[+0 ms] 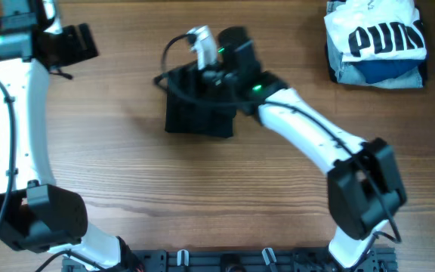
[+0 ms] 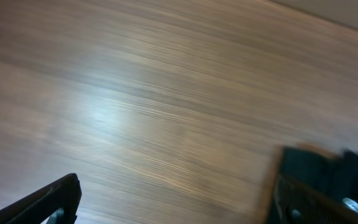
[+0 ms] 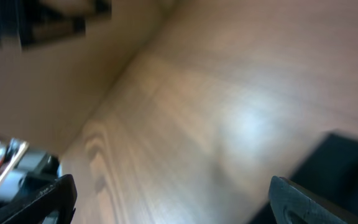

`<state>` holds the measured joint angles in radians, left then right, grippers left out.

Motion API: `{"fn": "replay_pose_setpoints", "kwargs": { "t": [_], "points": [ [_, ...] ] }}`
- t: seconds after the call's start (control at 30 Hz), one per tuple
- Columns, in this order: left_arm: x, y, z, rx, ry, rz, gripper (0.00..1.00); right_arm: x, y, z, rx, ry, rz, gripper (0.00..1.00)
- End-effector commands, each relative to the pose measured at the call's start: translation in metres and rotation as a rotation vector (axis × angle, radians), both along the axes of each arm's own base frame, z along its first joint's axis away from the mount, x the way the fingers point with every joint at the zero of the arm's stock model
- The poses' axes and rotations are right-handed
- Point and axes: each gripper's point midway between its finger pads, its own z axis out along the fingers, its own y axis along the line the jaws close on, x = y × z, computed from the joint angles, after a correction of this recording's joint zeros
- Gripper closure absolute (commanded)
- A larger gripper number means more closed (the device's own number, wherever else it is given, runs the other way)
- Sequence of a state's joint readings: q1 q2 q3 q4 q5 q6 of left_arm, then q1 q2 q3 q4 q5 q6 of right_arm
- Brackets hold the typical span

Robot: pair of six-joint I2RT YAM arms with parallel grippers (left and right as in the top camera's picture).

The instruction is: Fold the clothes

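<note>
The black garment (image 1: 195,113) lies as a small folded bundle at the centre back of the wooden table. My right gripper (image 1: 195,72) hovers over its far edge, open and empty. In the right wrist view the jaws (image 3: 173,193) are wide apart over bare wood, with a corner of the black garment (image 3: 347,158) at the lower right. My left gripper (image 1: 78,41) is at the far left back of the table, well away from the garment. In the blurred left wrist view its jaws (image 2: 176,199) are wide apart over bare wood and hold nothing.
A folded white shirt with big black letters (image 1: 376,34) lies on folded blue garments (image 1: 387,74) at the back right corner. The right arm (image 1: 316,136) stretches diagonally from the front right to the bundle. The left arm (image 1: 13,113) runs along the left edge.
</note>
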<state>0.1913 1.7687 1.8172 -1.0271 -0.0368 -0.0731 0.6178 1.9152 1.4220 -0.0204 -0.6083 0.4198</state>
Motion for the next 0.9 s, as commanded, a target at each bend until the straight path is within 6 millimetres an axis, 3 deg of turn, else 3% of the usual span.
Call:
{"fn": "replay_pose_setpoints", "kwargs": {
  "t": [0.0, 0.13, 0.2, 0.27, 0.4, 0.53, 0.63, 0.67, 0.7, 0.73, 0.87],
  "points": [
    [-0.005, 0.038, 0.004, 0.017, -0.010, 0.075, 0.00, 0.014, -0.007, -0.014, -0.077, 0.003, -0.079, 0.00],
    [-0.007, 0.046, -0.026, -0.005, 0.077, 0.092, 0.00, 0.050, -0.115, -0.009, -0.217, 0.154, -0.278, 0.00],
    [-0.004, 0.047, -0.043, -0.016, 0.114, 0.091, 0.00, 0.054, -0.143, -0.017, -0.212, 0.263, -0.338, 0.00],
    [0.000, 0.048, -0.062, -0.025, 0.150, 0.091, 0.00, 0.048, -0.153, -0.027, -0.223, 0.368, -0.384, 0.00],
    [0.007, 0.050, -0.095, -0.041, 0.212, 0.090, 0.00, 0.029, -0.134, -0.057, -0.269, 0.505, -0.406, 0.03],
    [0.009, 0.050, -0.099, -0.042, 0.216, 0.090, 0.00, 0.014, -0.107, -0.092, -0.329, 0.538, -0.348, 0.43],
    [0.008, 0.050, -0.099, -0.042, 0.218, 0.090, 0.00, 0.021, -0.115, -0.103, -0.380, 0.512, -0.397, 0.51],
    [0.008, 0.050, -0.099, -0.042, 0.218, 0.090, 0.00, 0.022, -0.115, -0.102, -0.386, 0.494, -0.396, 0.58],
    [0.008, 0.050, -0.099, -0.042, 0.218, 0.090, 0.00, 0.024, -0.113, -0.101, -0.383, 0.473, -0.385, 0.71],
    [0.008, 0.050, -0.099, -0.042, 0.218, 0.090, 0.00, 0.027, -0.104, -0.096, -0.364, 0.431, -0.365, 0.96],
    [0.008, 0.050, -0.099, -0.042, 0.218, 0.090, 0.00, 0.013, -0.051, -0.082, -0.323, 0.296, -0.247, 0.96]
  ]
}}
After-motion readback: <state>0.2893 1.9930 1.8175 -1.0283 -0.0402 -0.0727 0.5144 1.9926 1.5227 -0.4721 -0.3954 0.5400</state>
